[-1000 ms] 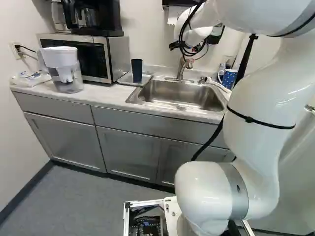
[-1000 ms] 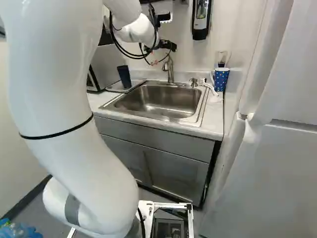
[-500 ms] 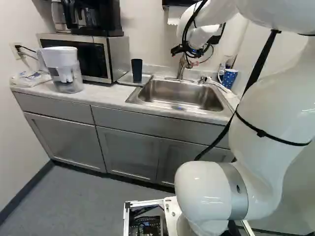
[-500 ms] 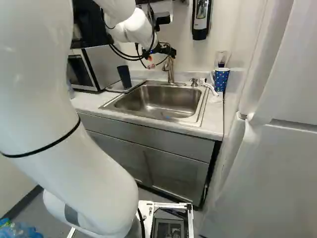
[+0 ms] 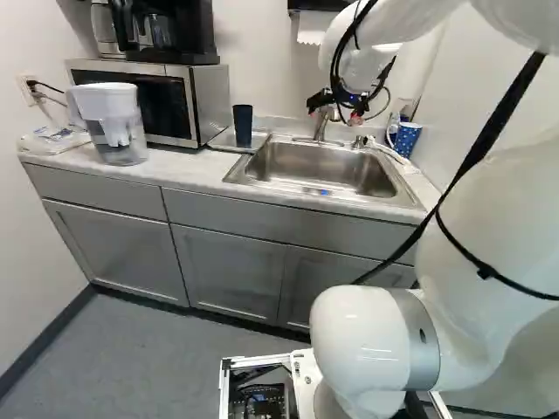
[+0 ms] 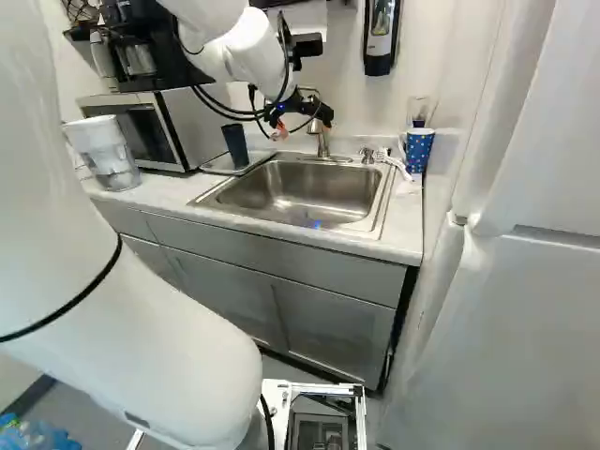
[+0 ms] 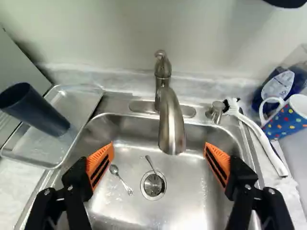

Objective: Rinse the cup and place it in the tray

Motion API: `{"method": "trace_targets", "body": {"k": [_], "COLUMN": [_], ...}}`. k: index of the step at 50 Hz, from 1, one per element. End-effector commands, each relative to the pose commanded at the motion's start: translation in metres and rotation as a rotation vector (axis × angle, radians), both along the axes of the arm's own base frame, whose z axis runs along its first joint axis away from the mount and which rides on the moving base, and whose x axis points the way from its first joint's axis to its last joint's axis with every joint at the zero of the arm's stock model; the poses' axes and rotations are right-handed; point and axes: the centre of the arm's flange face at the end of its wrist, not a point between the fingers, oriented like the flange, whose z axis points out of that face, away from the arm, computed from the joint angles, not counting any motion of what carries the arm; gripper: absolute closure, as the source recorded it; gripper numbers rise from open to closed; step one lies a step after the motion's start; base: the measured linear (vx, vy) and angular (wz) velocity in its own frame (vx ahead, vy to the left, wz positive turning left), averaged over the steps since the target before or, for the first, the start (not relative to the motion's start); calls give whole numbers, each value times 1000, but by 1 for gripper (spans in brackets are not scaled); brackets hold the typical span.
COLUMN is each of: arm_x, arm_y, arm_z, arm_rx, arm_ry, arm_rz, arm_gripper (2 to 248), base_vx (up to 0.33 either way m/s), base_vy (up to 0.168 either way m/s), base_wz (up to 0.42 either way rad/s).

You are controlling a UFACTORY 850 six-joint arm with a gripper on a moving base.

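Observation:
My gripper (image 5: 336, 112), seen above the sink's back part in the left base view, stands wide open in the wrist view (image 7: 159, 155), with nothing between its orange-padded fingers. A dark blue cup (image 7: 36, 109) stands on the clear, shallow tray (image 7: 38, 148) left of the sink (image 5: 314, 168), well outside the fingers. At the sink's right, a blue mug with coloured dots (image 6: 418, 150) sits by the wall. The faucet (image 7: 171, 122) reaches out over the basin, ahead of the gripper and between the lines of its fingers.
Two spoons (image 7: 121, 179) lie in the basin, one on the drain (image 7: 153, 185). Right of the sink are a white brush (image 7: 259, 136), a soap bottle (image 7: 283, 81) and the soap pump (image 7: 217, 111). Left stand the microwave (image 5: 170, 100) and a water pitcher (image 5: 113, 127).
My arm has swung and the gripper has come lower, nearer the faucet; its upper links shifted right in the left base view. The base, cup, tray and mug have stayed put.

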Motion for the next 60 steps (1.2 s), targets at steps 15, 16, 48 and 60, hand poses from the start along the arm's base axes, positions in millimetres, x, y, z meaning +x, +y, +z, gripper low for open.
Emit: {"method": "trace_targets", "body": {"k": [15,16,48,60], "arm_x": [-36,-38,-53,-53], "arm_y": [1,1,2,2], "arm_z": [-8,-9,-14,-14], "arm_rx": [17,18,31,31], "arm_ry": [89,95,163,163], "arm_rz": [-11,-11,-14,-14], "arm_gripper": [3,3,3,3], "base_vx": [0,0,0,0], "base_vy": [0,0,0,0], "base_wz": [0,0,0,0]}}
